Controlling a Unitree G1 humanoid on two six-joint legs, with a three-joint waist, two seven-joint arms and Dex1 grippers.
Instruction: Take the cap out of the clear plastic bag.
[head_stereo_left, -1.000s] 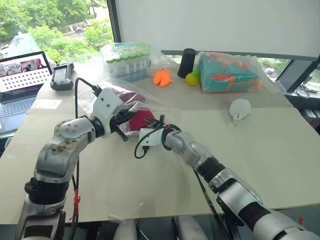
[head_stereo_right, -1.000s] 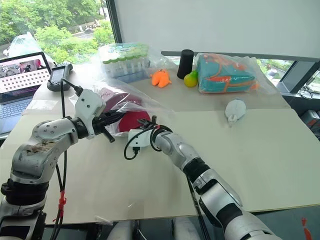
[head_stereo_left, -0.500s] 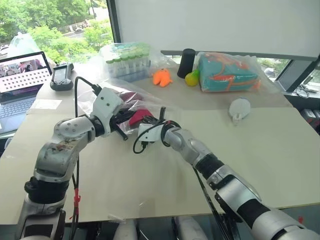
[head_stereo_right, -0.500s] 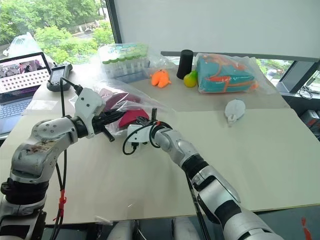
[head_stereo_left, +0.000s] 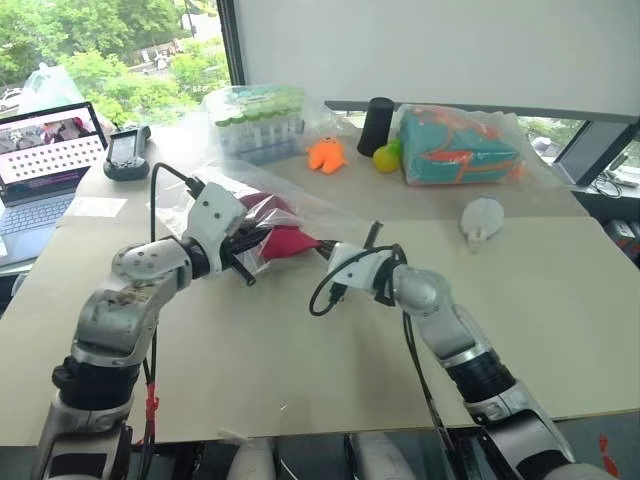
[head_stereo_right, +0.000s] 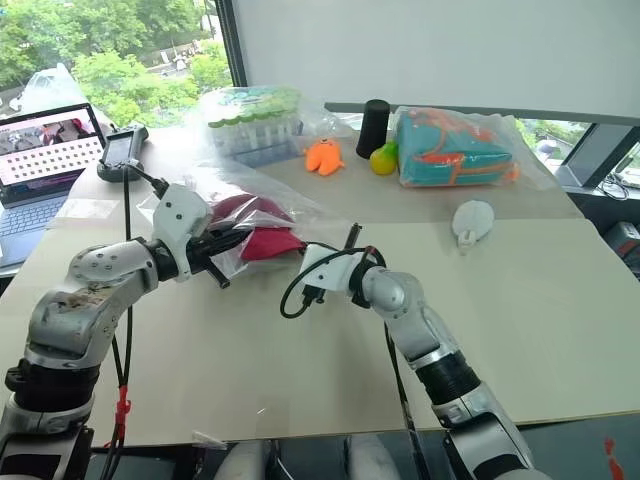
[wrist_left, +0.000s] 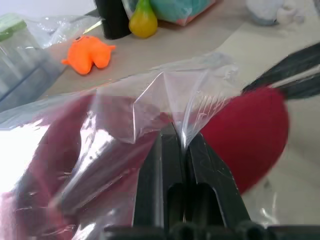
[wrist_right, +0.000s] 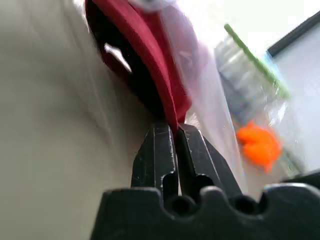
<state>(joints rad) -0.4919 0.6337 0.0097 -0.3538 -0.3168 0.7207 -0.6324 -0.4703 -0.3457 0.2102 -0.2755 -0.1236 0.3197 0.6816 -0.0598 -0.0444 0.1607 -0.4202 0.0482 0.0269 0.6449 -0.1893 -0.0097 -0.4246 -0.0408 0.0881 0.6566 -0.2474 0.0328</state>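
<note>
Fingers of my left gripper (wrist_left: 181, 145) are pressed together on a fold of the clear plastic bag (wrist_left: 165, 100), pinching the film between them. My right gripper (wrist_right: 175, 132) has its two black fingers clamped on the edge of the maroon cap's (head_stereo_left: 290, 242) curved brim, the red fabric caught right at the tips. From my head, the cap sits between my two grippers, its crown inside the crinkled bag on my left side and its brim sticking out of the bag's mouth toward my right gripper. Bag and cap are above the left-centre part of the beige table (head_stereo_left: 560, 300). Farther back on the table stand a bagged rack of green-capped tubes (head_stereo_left: 255, 118), an orange toy (head_stereo_left: 325, 154), a black cylinder (head_stereo_left: 377, 122), a yellow-green pear-shaped toy (head_stereo_left: 385, 156) just beside it, and a teal box in a clear bag (head_stereo_left: 460, 146). A small white pouch (head_stereo_left: 481, 219) lies well apart, to my right. A laptop (head_stereo_left: 45, 160) is at the far left, with a black handheld device (head_stereo_left: 125, 153) near it.
</note>
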